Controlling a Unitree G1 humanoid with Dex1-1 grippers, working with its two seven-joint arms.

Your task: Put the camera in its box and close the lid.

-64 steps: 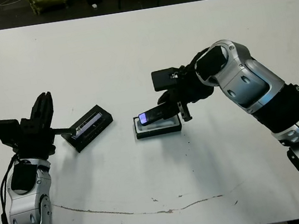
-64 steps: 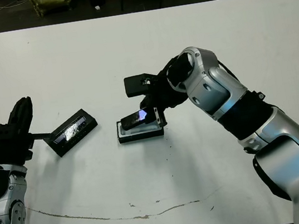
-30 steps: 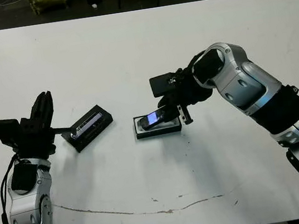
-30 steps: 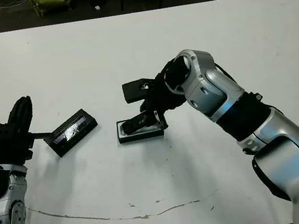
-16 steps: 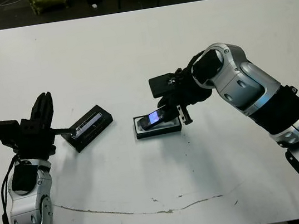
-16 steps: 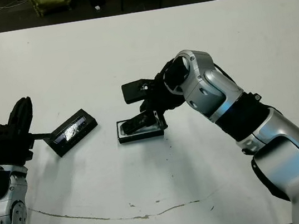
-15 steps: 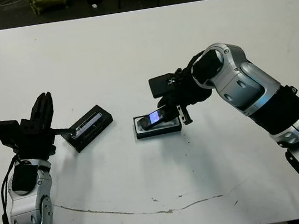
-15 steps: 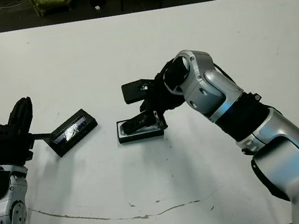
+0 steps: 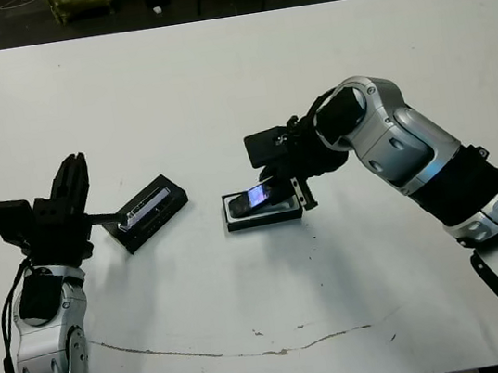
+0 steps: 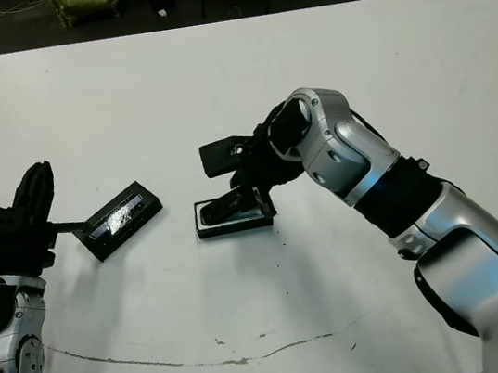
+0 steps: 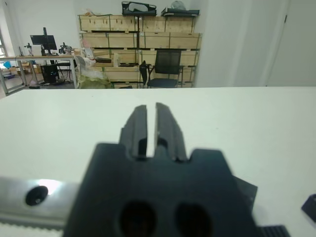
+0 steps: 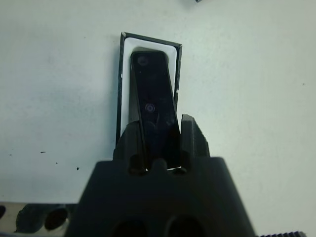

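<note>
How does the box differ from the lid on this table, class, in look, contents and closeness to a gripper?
1. The box is lined white inside; the lid has a black top with a glossy silvery stripe.
2. The box has the camera going into it, held by the right gripper; the lid carries nothing.
3. The box sits under the right gripper; the lid lies beside the left gripper, ungripped.
Both are black, rectangular, and rest on the table.

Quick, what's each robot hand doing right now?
Left gripper: shut, holding nothing.
Right gripper: shut on the camera, lowering it into the box.
</note>
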